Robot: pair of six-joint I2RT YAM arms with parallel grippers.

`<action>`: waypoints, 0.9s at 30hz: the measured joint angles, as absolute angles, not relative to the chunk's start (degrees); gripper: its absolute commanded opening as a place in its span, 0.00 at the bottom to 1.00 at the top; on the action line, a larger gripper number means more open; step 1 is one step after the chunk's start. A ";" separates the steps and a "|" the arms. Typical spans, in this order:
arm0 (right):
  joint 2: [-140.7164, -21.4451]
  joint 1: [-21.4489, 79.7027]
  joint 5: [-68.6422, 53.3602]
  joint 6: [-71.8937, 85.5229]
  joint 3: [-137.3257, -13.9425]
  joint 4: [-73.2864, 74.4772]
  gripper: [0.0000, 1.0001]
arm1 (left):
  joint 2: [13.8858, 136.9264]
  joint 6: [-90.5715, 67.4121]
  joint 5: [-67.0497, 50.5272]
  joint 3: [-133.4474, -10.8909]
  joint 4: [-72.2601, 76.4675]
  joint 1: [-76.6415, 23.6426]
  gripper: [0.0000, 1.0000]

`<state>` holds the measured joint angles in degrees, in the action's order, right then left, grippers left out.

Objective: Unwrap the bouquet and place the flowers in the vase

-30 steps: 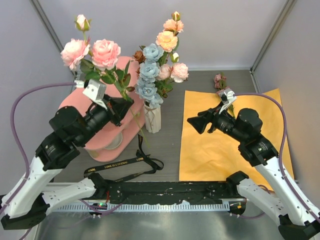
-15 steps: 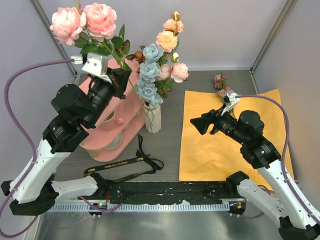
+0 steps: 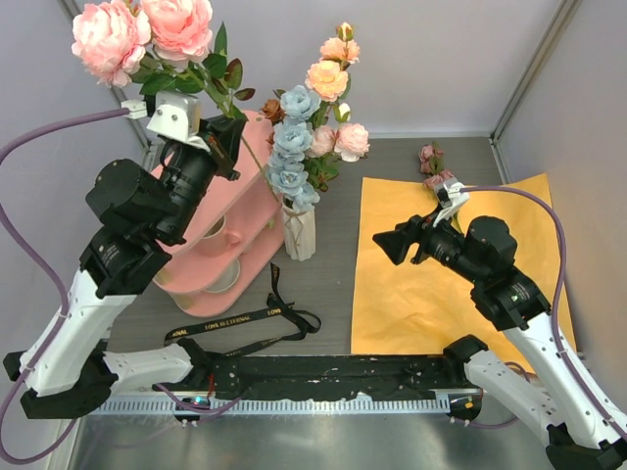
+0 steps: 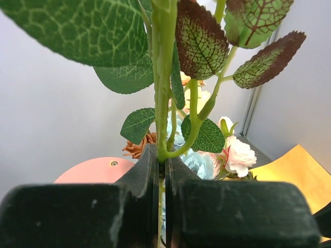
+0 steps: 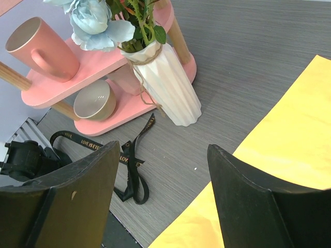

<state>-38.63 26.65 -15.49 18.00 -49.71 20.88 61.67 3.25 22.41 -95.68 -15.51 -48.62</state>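
Overhead, the left gripper (image 3: 223, 140) is held high near the counter's far-left corner. Its jaws are clamped together on the green stem (image 4: 163, 77) of two pink roses (image 3: 145, 34) (blooms partly cut off at the top of the overhead view). The right gripper (image 3: 384, 245) hovers over the orange paper (image 3: 441, 294) along the right edge, jaws wide apart and holding nothing. The counter (image 3: 328, 274) is grey and the walls are pale. The white vase (image 3: 299, 235) stands mid-counter beside the pink shelf (image 3: 250, 196), carrying blue and peach flowers (image 3: 294, 147). A black ribbon (image 3: 245, 323) lies near the front edge.
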 measured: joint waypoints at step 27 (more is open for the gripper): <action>-38.59 26.65 -15.11 17.26 -49.71 21.15 0.74 | 59.22 -1.61 24.08 -87.33 -9.43 -48.62 0.00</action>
